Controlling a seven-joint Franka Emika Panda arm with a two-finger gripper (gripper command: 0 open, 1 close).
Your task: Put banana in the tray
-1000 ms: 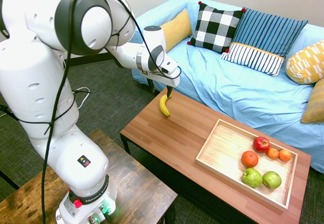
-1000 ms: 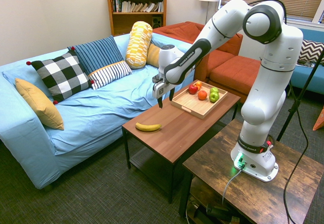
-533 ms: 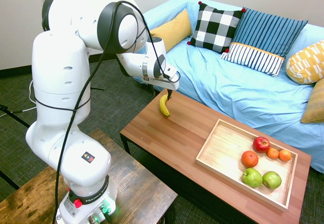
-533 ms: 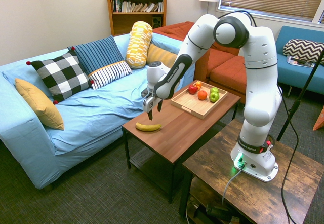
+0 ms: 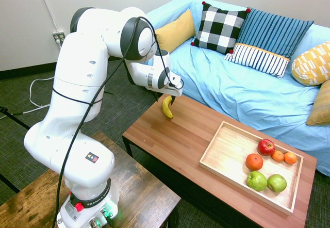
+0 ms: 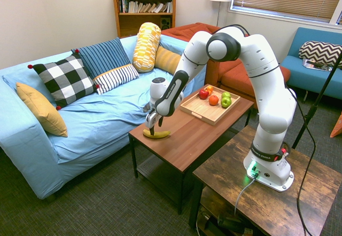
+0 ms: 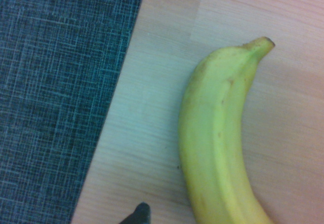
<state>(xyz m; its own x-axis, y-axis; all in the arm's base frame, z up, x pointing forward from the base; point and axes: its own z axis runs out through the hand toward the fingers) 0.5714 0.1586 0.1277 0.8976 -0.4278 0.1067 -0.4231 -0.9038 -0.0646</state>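
Gripper [image 6: 154, 126] hanging open-jawed directly above the banana [image 6: 156, 134].
Banana lying on the reddish-brown table [image 5: 180, 145] near its end; light-wood tray [image 5: 227, 153] sitting well apart, holding apples and oranges.

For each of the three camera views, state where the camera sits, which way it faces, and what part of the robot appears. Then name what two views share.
First exterior view: high behind the arm's base, facing the sofa across the table; arm enters from the left, gripper over the banana.
Second exterior view: opposite side, facing the bookshelf; whole arm on the right, tray beyond.
Wrist view: looks down on banana, table edge and carpet; only a gripper fingertip.
Shared: all show the banana on the table.
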